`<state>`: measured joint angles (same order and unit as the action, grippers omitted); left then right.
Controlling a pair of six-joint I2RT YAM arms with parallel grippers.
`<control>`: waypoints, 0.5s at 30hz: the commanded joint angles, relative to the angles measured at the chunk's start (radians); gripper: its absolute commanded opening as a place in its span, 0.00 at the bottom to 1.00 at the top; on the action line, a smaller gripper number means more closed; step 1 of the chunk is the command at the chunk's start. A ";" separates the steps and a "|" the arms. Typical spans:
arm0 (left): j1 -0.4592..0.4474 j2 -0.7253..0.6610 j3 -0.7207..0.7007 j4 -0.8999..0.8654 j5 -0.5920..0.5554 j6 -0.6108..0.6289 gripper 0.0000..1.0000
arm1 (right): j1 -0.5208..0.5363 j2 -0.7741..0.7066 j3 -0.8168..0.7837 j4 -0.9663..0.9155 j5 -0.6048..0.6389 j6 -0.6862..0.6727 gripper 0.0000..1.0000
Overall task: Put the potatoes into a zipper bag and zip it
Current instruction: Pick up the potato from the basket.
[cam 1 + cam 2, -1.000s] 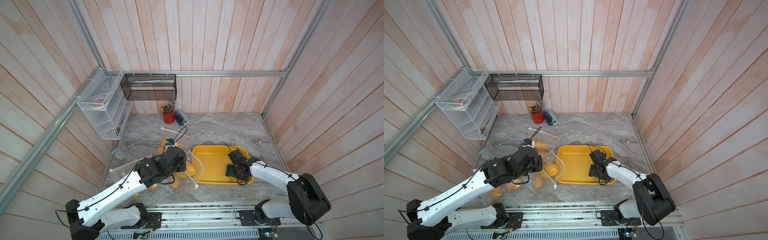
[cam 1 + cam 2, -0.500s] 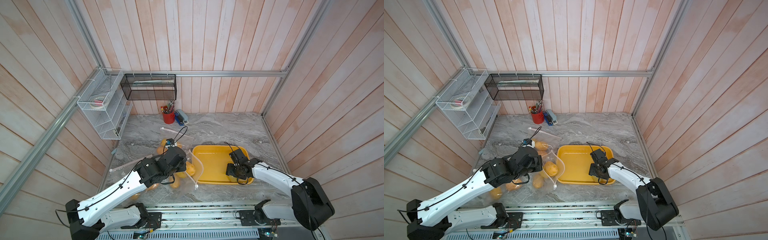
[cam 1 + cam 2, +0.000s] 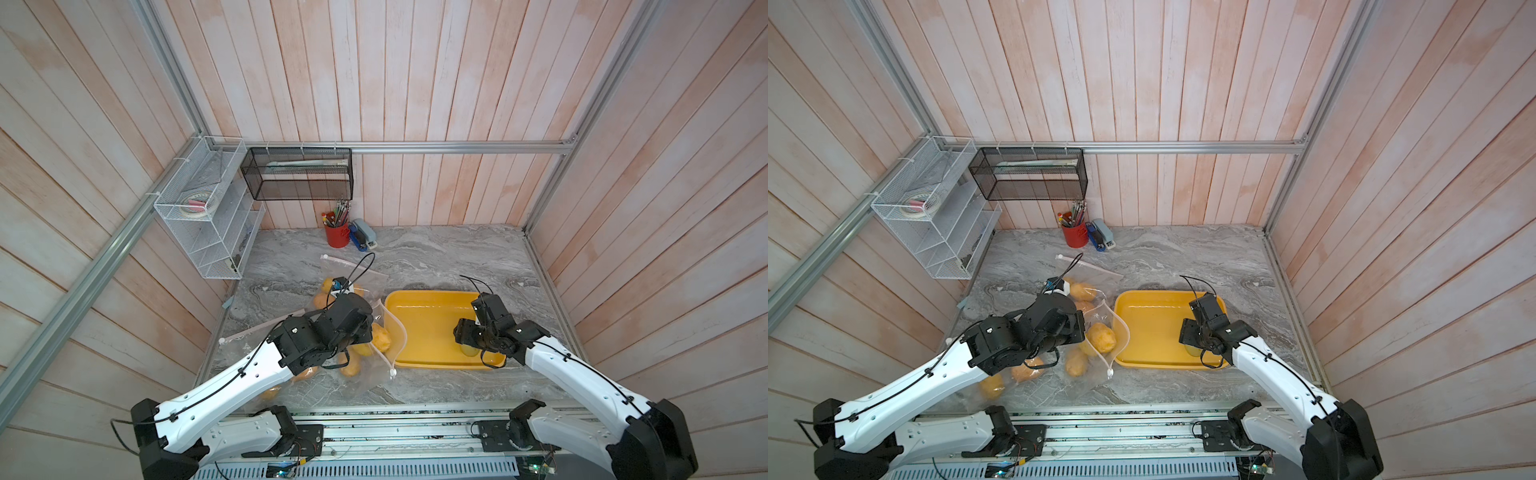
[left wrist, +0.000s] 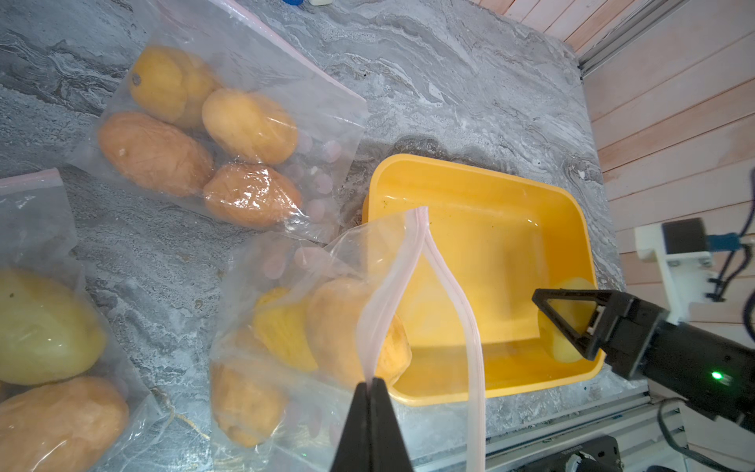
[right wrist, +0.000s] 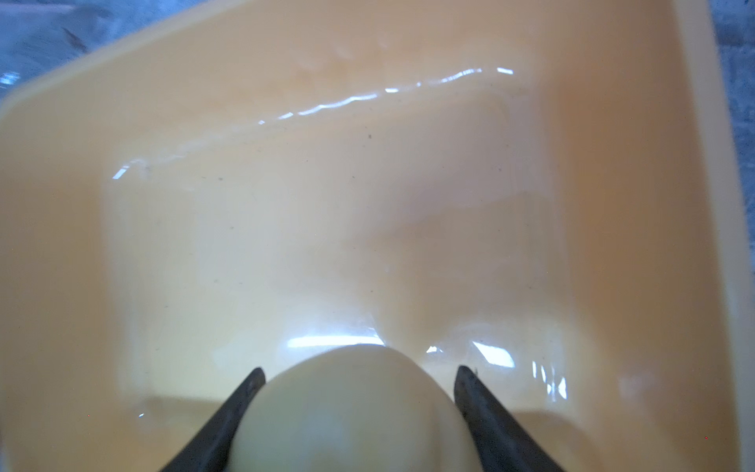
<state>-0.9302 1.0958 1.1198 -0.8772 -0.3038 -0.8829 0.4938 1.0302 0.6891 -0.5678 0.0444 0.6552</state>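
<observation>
Shut tight, left jaws pinch the zipper bag's rim [image 4: 374,327]; right jaws clamp 1 pale potato [image 5: 351,412].

3 zip bags [image 4: 327,122], approx 10 potatoes [image 4: 249,124], 1 tray [image 4: 490,229], 1 pen cup [image 3: 336,236].

Arms [image 3: 232,378]: white shells, blk joints, blk cables clipped on; left gripper [image 4: 371,384] blk, wedge-shaped.

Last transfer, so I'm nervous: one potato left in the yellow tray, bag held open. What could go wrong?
The right claw holds the pale potato by its smooth, rounded sides, so it may slip out. The left claw pinches only one lip of the zipper bag; its mouth looks narrow, so the potato could miss.
</observation>
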 commanded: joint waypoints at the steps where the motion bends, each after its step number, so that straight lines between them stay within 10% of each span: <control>1: -0.001 -0.001 -0.001 0.007 -0.011 0.007 0.00 | 0.000 -0.094 0.033 0.010 -0.076 -0.046 0.56; 15: 0.000 0.004 -0.005 0.015 -0.008 0.004 0.00 | 0.120 -0.312 0.113 0.157 -0.291 -0.066 0.57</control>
<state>-0.9302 1.0962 1.1198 -0.8757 -0.3038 -0.8829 0.5663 0.7273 0.7742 -0.4953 -0.1791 0.5903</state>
